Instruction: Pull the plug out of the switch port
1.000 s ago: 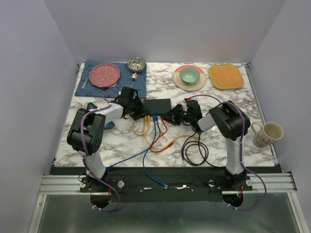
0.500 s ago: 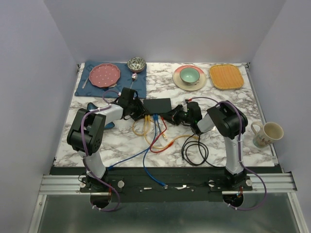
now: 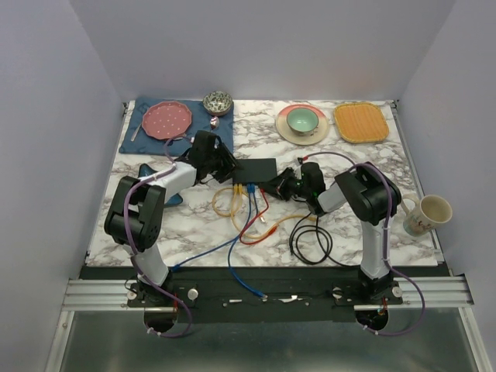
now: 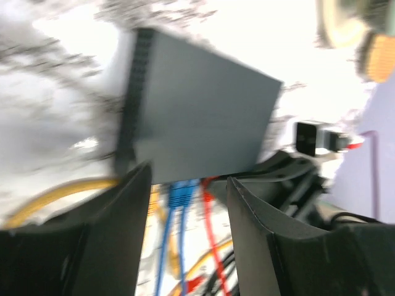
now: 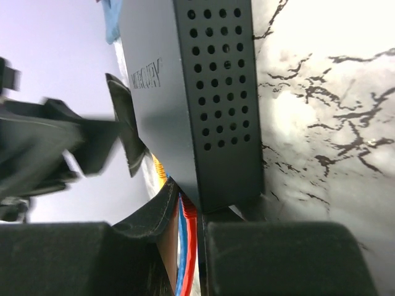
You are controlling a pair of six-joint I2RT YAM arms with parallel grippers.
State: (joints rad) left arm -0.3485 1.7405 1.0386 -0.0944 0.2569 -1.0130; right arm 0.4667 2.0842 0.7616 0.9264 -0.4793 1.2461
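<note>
Plug (image 4: pixel 180 194), small, stiff, probably latched, sat outside our open left claw (image 4: pixel 188 177); the right claw was nearly closed.

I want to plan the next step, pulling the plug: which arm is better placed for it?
Right. The left pincer, open, is above the switch's left end, with nothing between its fingers. The right pincer sits at the switch's end.
</note>
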